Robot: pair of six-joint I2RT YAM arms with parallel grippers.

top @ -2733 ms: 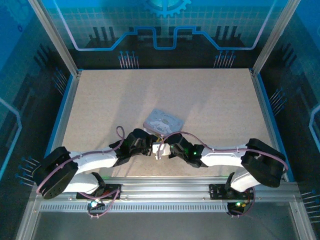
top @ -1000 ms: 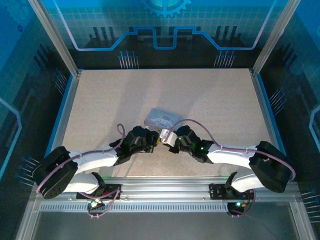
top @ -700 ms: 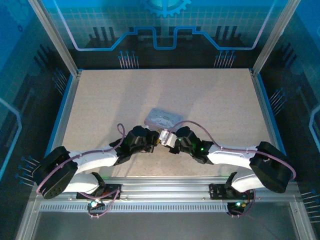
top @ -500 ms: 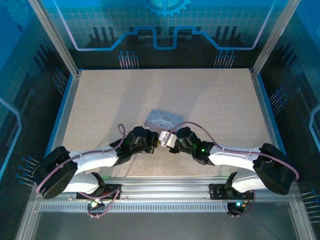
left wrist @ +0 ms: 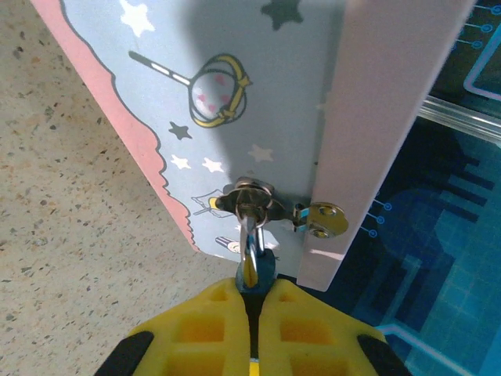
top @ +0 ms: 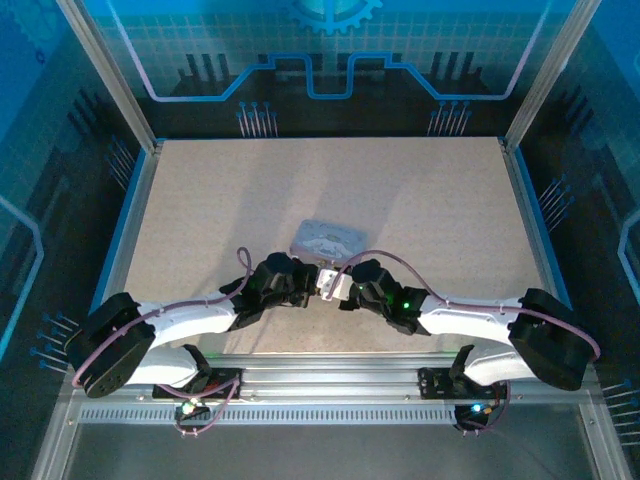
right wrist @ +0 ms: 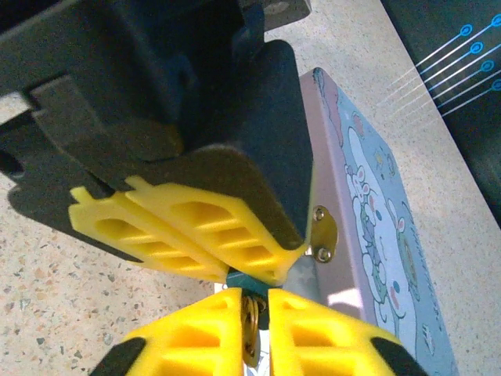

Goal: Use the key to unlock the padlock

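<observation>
**A:** State of the grip at that frame?

**B:** Left fingers (left wrist: pixel 270 296) were pressed together on the padlock (left wrist: pixel 257 270), with the dark body clamped right at their tips. The shackle (left wrist: pixel 249 239) ran straight out from them into the hasp (left wrist: pixel 250 200).

**A:** Right side?

**B:** Right fingers (right wrist: pixel 231 309) were pinching the key (right wrist: pixel 249 325), held edge-on between them. Its end pointed at the padlock body just past their tips. The two sets of tips sat nose to nose, nearly touching.

**A:** Key in the keyhole?

**B:** Couldn't tell, the yellow tips hid the junction. The key end was at the body, and that's all I'd claim.

**A:** What was past the fingers?

**B:** The tin (left wrist: pixel 235 94), just beyond both sets of tips and tilted, with its hasp side raised off the table (left wrist: pixel 63 196). The shackle looked closed through the hasp, so I read it as locked.

**A:** So which step?

**B:** My read is insertion: lock held, key presented, no turn made yet.

**A:** Next move?

**B:** Push the key along its own axis until it seats, then twist from the right wrist. The left has to hold the body rigid so the torque goes into the lock, not into the hasp or the tin. Alignment is tight on parts this small, so an off-axis key will probably skid off.
</observation>
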